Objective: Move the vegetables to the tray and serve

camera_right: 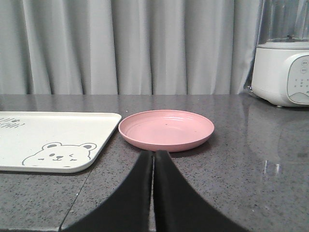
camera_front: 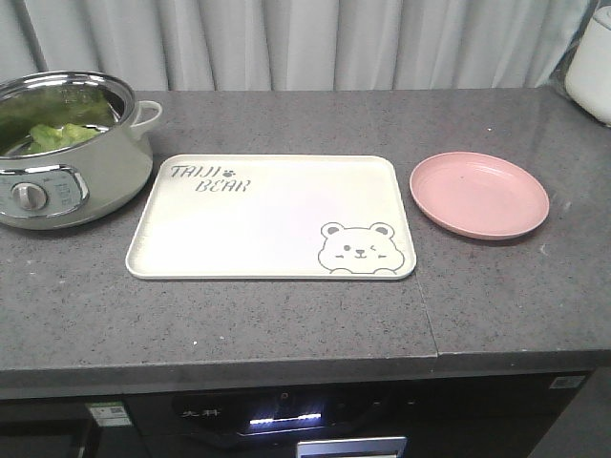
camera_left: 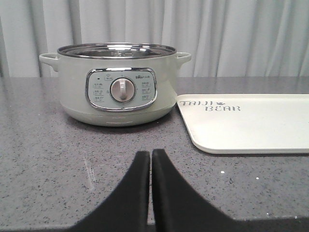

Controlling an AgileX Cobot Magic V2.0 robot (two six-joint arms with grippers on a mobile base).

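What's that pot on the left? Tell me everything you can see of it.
The pot is a round, pale grey-green electric cooker with a shiny steel rim, a small loop handle on each side and a chrome-framed front panel with a round dial among small labels. It stands upright on the grey counter, just left of the tray without touching it. Green leaves lie inside.

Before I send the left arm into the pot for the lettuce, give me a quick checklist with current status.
1. Lettuce lying in the uncovered pot: ok.
2. Tray bare and ready: ok.
3. Left gripper facing the pot: ok.
4. Left gripper open for grasping: not ok, fingers pressed together.
5. Right gripper clear of the tray, facing the pink plate: ok.
6. Pot switched off: cannot tell.
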